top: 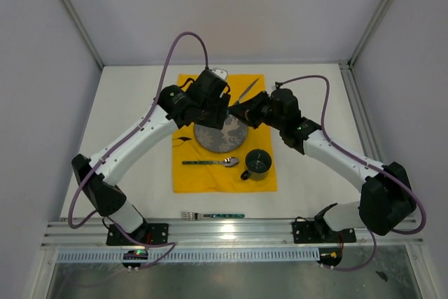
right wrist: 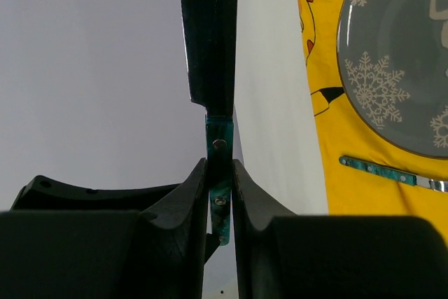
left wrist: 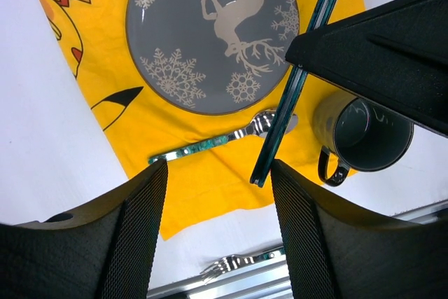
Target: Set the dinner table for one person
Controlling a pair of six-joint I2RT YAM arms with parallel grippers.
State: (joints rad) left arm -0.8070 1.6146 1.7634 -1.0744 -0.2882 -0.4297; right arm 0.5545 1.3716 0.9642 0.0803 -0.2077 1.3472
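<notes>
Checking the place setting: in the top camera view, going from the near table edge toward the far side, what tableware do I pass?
fork → spoon → plate. The mug sits level with the spoon, so it is left out.

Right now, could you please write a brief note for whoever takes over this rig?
Left gripper: jaws open, empty, hovering over the plate.
Right gripper: jaws shut on the handle of the knife, held in the air over the cloth.
Done: plate in the middle of the cloth, spoon just near of it, mug at the cloth's near right corner.
Left: set the knife down; the fork lies off the cloth on the table by the near edge, probably to be placed too.
</notes>
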